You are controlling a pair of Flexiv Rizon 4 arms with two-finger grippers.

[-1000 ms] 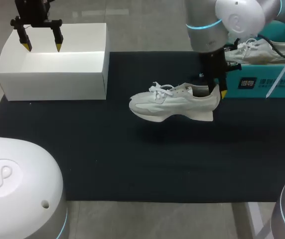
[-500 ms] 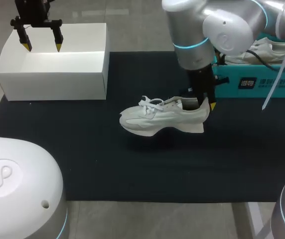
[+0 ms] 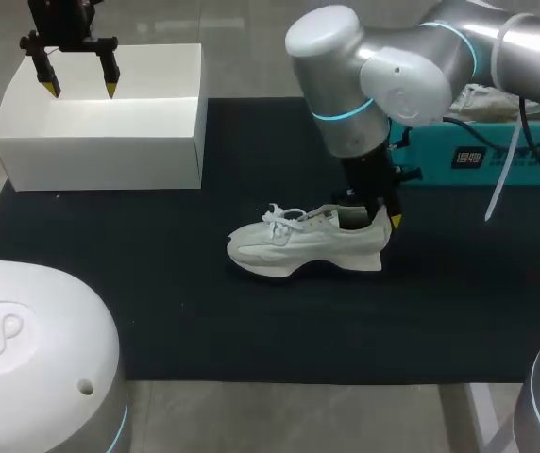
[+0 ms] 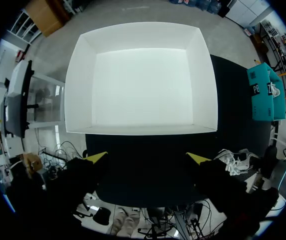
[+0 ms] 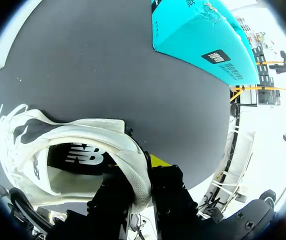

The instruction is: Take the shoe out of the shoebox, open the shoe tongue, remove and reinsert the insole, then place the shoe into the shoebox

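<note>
A white sneaker rests on the black mat near the middle, toe pointing left. My right gripper is shut on the sneaker's heel collar, one finger inside the shoe and one outside. The dark insole shows inside the shoe. The teal shoebox stands at the back right with a second white shoe in it. My left gripper hangs open above the white box at the back left; its yellow fingertips hold nothing.
The white box is open-topped and shows nothing inside. The teal shoebox lies ahead of the right gripper. A white strap hangs over the teal box's front. Bare mat stretches in front of the sneaker.
My right arm has carried the sneaker left and down onto the mat. The left arm has stayed put.
</note>
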